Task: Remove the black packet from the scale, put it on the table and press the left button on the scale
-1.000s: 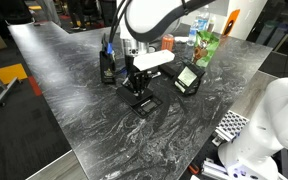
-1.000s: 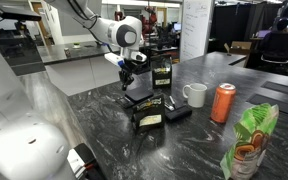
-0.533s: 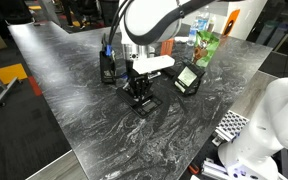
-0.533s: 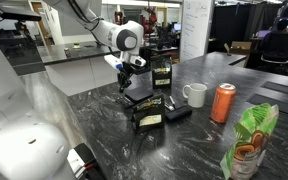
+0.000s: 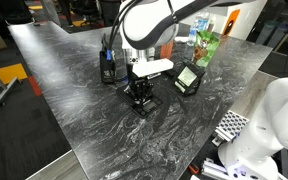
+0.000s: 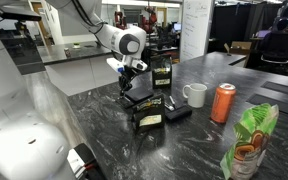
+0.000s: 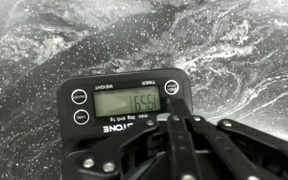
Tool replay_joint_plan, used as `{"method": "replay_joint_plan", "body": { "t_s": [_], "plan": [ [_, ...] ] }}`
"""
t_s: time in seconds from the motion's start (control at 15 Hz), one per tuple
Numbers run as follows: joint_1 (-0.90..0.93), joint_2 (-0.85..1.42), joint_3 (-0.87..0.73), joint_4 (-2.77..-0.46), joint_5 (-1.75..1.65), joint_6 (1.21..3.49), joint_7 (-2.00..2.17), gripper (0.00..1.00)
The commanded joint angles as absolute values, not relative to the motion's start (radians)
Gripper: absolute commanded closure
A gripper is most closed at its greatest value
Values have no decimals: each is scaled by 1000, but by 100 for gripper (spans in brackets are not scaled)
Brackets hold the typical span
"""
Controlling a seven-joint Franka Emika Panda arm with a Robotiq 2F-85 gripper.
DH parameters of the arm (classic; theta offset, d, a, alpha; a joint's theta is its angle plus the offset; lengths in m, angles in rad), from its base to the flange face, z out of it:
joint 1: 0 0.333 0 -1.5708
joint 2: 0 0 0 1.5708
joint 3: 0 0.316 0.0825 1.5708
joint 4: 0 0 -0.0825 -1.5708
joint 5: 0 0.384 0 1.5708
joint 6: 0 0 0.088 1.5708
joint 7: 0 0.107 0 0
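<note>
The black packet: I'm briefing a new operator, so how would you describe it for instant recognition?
On the dark marbled table, find the low flat scale beneath the robot's gripper. The black packet sits near it, a small pouch with a pale square panel, shorter than the gold-labelled black bag.

Black scale (image 7: 124, 122), grey table (image 7: 44, 40) streaked white.

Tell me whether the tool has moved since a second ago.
Yes. It has come down: in an exterior view the tool sits lower against the tall black bag behind it, closer to the scale.
</note>
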State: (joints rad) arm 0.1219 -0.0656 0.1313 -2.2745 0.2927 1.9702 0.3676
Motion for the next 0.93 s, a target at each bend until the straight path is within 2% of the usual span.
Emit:
{"method": "replay_joint_plan", "body": {
  "t_s": [0.0, 0.87],
  "plan": [
    [117, -33, 124, -2267, 321, 1972, 359, 100],
    [119, -20, 123, -2270, 373, 1962, 373, 100]
  ]
}}
